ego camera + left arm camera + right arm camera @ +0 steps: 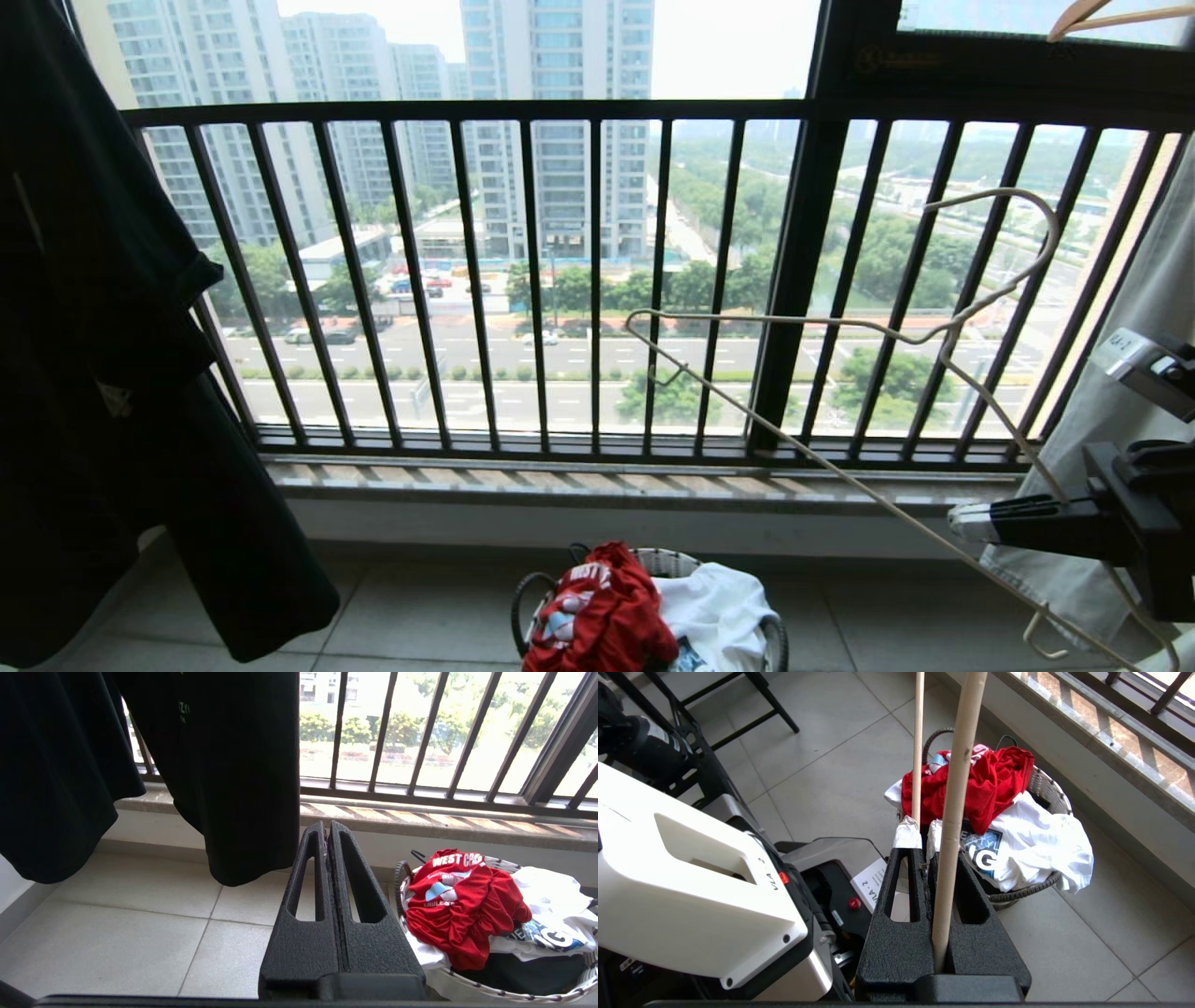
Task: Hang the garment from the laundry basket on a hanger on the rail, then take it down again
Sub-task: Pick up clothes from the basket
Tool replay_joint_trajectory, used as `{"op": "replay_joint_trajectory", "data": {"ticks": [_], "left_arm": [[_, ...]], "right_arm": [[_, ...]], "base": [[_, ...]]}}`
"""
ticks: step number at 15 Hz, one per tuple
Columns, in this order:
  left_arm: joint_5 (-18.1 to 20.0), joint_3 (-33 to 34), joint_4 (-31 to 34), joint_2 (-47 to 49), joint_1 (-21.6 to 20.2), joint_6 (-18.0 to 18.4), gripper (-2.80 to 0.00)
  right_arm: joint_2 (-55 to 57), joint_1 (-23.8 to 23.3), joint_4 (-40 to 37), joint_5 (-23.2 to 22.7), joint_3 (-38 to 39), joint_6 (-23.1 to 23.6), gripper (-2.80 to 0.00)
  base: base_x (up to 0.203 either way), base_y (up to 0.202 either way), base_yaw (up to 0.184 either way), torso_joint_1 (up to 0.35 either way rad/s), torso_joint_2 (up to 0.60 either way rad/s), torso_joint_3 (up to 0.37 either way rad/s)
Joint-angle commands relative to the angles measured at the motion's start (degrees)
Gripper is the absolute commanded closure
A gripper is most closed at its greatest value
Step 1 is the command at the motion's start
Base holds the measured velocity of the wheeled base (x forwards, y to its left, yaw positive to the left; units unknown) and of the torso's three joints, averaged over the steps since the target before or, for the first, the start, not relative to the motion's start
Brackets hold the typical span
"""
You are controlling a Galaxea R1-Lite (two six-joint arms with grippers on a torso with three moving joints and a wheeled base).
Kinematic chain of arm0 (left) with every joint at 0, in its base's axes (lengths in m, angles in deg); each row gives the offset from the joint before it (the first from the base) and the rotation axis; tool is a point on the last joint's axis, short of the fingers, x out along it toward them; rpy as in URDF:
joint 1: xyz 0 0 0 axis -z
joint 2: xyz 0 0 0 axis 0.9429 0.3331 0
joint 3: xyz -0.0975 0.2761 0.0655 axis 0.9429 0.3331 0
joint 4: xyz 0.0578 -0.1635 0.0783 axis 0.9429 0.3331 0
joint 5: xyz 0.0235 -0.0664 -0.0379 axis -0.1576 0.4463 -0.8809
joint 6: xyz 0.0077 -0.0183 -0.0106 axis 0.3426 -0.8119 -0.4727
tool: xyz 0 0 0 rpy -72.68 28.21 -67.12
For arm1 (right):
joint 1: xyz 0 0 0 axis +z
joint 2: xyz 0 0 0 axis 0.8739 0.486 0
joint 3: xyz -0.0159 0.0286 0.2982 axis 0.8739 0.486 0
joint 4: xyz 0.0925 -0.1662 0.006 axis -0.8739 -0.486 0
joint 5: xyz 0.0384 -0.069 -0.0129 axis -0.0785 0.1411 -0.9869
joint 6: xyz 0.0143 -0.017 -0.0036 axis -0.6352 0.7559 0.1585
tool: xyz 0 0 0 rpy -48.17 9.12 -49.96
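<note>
The red garment (597, 616) with white "WEST COAST" lettering lies crumpled on top of the laundry basket (665, 560) on the floor below the window. My right gripper (962, 523) is at the right, above and to the right of the basket, shut on the thin pale hanger (840, 327), whose hook points up and right. In the right wrist view the hanger's wire (955, 788) runs between the closed fingers (906, 868), with the garment (994, 779) beyond. My left gripper (327, 828) is shut and empty, left of the garment (462, 905). The rail is out of view.
A black T-shirt (112, 373) hangs at the left. A pale grey-green garment (1148, 308) hangs at the right edge. A white printed shirt (1041, 844) also lies in the basket (1045, 788). The black barred window railing (597, 112) stands behind it. A wooden hanger (1102, 14) shows top right.
</note>
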Motion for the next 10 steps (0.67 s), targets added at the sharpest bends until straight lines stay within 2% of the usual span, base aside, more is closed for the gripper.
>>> {"op": "replay_joint_trajectory", "data": {"ticks": [1, 10], "left_arm": [[0.0, 0.0, 0.0, 0.1, 0.0, 0.0, 0.0], [0.0, 0.0, 0.0, 0.1, 0.0, 0.0, 0.0]], "right_arm": [[-0.1, 0.0, 0.6, -0.3, 0.2, 0.1, 0.0], [-1.9, -0.6, 1.4, -0.1, 0.4, 0.2, 0.0]], "base": [[0.0, 0.0, 0.0, 0.0, 0.0, 0.0], [0.0, 0.0, 0.0, 0.0, 0.0, 0.0]]}}
